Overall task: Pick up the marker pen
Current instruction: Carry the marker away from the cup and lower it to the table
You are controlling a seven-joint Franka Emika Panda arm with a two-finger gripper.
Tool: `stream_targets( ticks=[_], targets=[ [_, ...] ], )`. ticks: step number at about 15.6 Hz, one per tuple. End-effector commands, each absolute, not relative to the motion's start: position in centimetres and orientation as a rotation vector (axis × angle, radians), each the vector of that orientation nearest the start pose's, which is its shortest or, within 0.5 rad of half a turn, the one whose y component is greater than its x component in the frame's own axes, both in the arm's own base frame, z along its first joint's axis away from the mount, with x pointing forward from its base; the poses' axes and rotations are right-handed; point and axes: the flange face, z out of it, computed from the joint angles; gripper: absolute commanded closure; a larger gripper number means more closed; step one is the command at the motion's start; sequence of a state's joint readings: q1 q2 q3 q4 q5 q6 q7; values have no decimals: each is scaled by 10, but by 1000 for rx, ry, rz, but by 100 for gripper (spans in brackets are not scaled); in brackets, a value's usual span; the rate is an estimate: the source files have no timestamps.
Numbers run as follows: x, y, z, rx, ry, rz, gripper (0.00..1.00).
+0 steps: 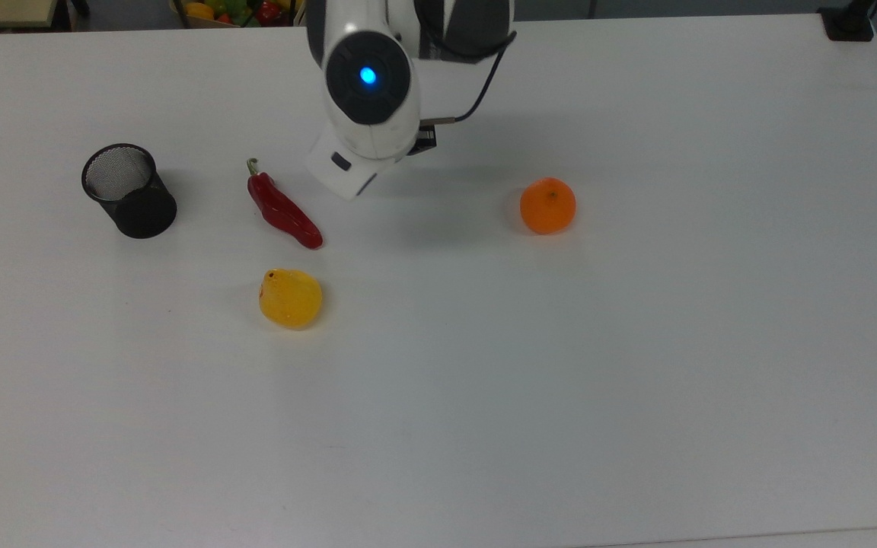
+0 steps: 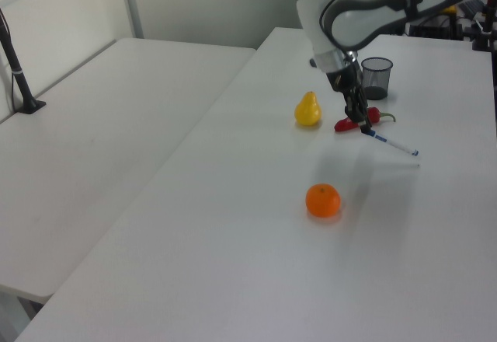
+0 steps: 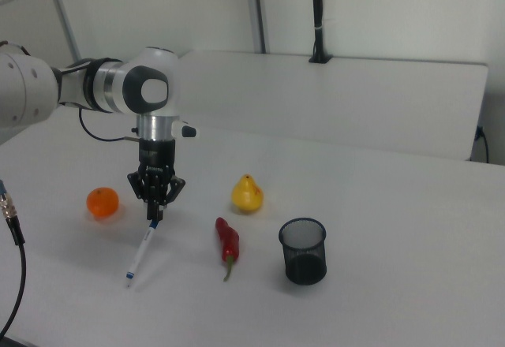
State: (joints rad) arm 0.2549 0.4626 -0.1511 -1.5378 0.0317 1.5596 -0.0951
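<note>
Marker pen [image 3: 142, 254] hanging in the grip, left of centre in the right view

Scanning left to right there: the orange [image 3: 102, 202] is sitting at the left, then the gripper [image 3: 155, 211], its fingers pinching the marker pen by its blue-capped end while the barrel is slanting down, tail low over the table [image 3: 379, 284]; chili [image 3: 228, 243] and mesh cup [image 3: 303, 251] follow. Best now, I'd judge, is lowering steadily the last bit to the table, then opening the pinch to let the pen go.
</note>
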Motion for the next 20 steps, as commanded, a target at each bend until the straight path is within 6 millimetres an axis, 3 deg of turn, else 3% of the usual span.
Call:
stream_targets(
  ticks=[1,5,9,10,13,14,15,17,20],
  targets=[
    [622,91,335,-3119,-323,785,100],
    [622,99,320,-3123,-349,810,95],
    [624,100,309,-3129,-353,819,62],
    [627,102,309,-3139,-348,780,59],
    [632,100,309,-3172,-305,724,25],
    [632,100,310,-3182,-310,722,10],
    [633,100,314,-3190,-314,713,0],
    [633,97,334,-3194,-303,664,0],
    [629,81,391,-3211,-206,525,0]
  ],
)
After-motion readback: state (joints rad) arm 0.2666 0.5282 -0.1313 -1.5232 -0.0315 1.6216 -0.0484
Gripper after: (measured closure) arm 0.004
